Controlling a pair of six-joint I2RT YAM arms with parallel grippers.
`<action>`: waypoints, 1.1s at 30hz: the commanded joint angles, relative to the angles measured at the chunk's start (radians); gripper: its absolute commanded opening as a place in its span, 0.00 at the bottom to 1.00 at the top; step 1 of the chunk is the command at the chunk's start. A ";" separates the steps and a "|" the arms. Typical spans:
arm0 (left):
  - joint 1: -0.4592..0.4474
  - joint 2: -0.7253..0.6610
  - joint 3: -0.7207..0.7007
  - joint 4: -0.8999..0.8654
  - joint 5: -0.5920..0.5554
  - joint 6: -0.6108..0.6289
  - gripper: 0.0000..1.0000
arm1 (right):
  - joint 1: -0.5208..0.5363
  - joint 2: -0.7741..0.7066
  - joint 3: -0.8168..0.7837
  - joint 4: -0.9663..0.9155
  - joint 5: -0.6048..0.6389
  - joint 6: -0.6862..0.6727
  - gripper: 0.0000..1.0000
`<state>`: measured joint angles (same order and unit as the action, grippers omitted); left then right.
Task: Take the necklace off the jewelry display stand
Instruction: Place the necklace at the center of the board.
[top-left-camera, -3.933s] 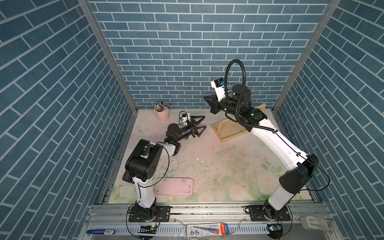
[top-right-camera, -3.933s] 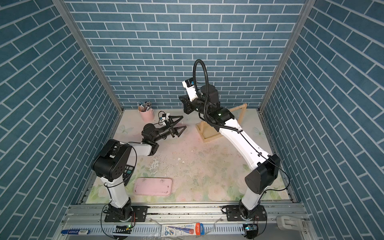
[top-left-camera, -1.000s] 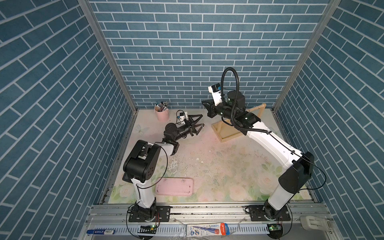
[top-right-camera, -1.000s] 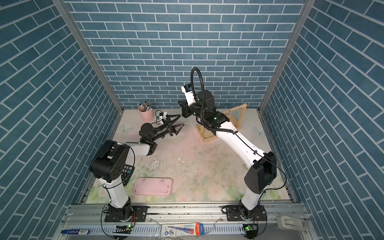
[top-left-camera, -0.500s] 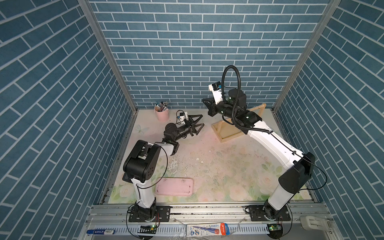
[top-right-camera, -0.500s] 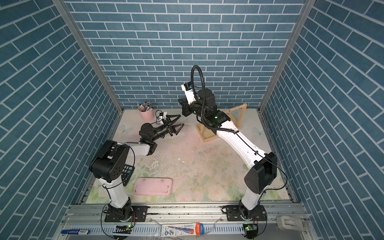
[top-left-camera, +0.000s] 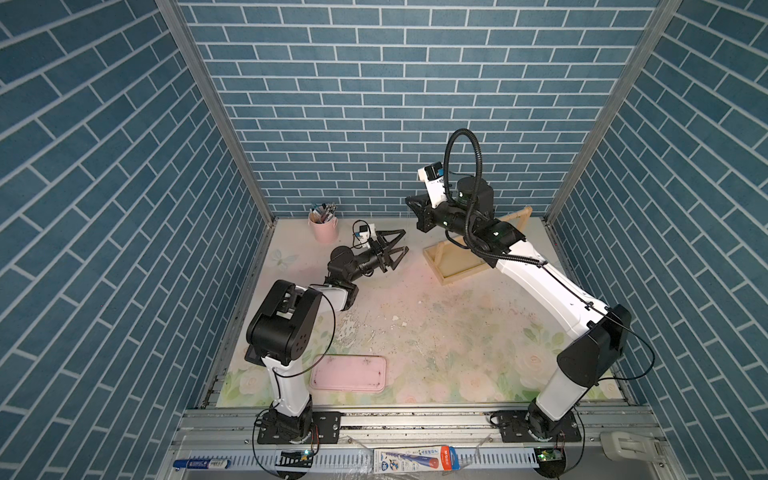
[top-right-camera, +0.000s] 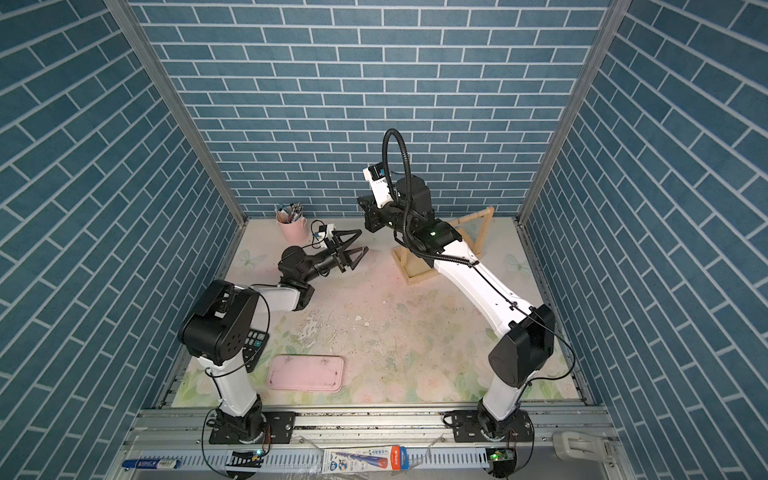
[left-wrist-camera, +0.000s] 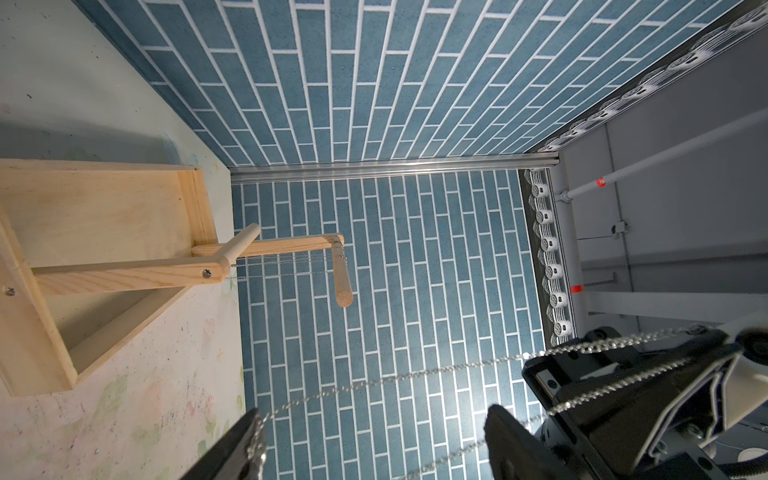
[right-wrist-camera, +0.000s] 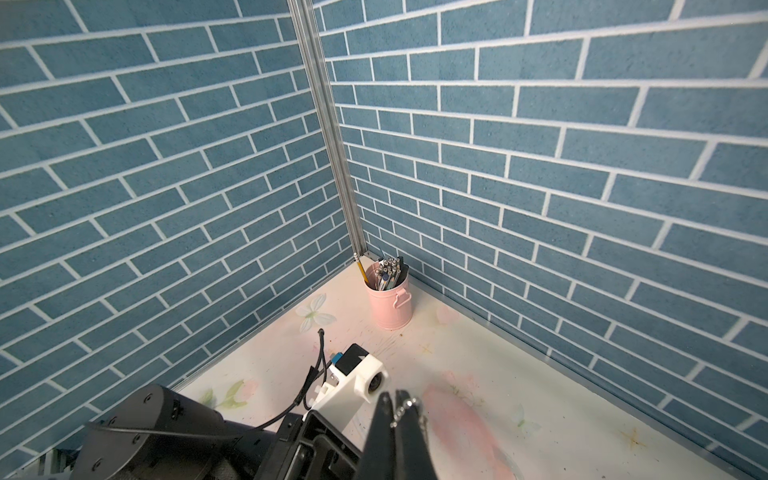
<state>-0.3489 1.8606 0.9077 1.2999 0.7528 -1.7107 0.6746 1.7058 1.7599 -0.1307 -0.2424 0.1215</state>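
**Already off the bar: necklace strung between two grippers**

Plainly, the necklace (left-wrist-camera: 602, 343) hangs in the air, well apart from the jewelry display stand (left-wrist-camera: 124, 274). The right gripper (right-wrist-camera: 392, 397) is clenched on its links, raised beyond the stand's end on the left arm's side. From there the chain runs taut to the left gripper (left-wrist-camera: 374, 444), which sits lower off that same end. Its jaws are spread wide and pinch nothing; the chain is only draped over one finger (left-wrist-camera: 245, 440). A second fine chain (left-wrist-camera: 282, 261) hangs from the stand's top bar (left-wrist-camera: 341, 270). In both top views the necklace is too thin to see.
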 joint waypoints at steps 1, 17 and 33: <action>0.008 -0.022 -0.012 0.035 0.006 0.018 0.83 | -0.008 0.002 0.013 -0.002 0.011 -0.046 0.00; 0.008 -0.017 -0.012 0.035 0.006 0.022 0.78 | -0.041 0.021 0.032 -0.014 0.000 -0.046 0.00; 0.008 -0.008 -0.011 0.033 0.007 0.023 0.74 | -0.067 0.035 0.042 -0.012 -0.015 -0.042 0.00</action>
<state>-0.3489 1.8606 0.9031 1.2995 0.7528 -1.7088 0.6128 1.7313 1.7691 -0.1493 -0.2470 0.1040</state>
